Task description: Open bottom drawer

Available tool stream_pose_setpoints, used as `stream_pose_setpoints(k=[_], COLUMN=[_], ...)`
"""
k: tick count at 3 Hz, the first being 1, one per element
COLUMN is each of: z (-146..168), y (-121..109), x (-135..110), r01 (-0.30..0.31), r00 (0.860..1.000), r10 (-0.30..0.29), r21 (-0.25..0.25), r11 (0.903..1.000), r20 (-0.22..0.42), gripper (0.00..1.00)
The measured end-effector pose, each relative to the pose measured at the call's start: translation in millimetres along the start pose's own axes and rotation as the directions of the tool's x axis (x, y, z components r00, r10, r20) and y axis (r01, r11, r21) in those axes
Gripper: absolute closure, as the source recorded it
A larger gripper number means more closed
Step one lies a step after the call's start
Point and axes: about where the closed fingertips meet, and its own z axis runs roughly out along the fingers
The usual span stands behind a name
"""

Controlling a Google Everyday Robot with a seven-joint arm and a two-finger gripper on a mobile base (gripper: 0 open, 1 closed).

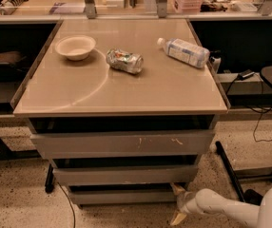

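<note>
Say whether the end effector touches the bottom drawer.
Cannot tell. In camera view, the white end effector overlaps the slim grey bottom drawer at its right corner.

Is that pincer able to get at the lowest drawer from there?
Probably yes: the pincer sits open, low down, right beside the right end of the bottom drawer, with nothing between them.
</note>
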Motion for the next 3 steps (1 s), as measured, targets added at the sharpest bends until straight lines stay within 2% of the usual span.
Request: stream_pose_setpoints(k=[2, 3], z=[5.0, 30.2], y=[-1.4, -6.6], x=[2.0, 10.2], r01=[-0.008, -0.025], r00=[1.0, 0.999], r10=[0.008, 0.026], r21=[-0.006, -0.026], r11=[1.0, 0.9994], r20=[0.015, 0.038], gripper=[0.0, 0.0])
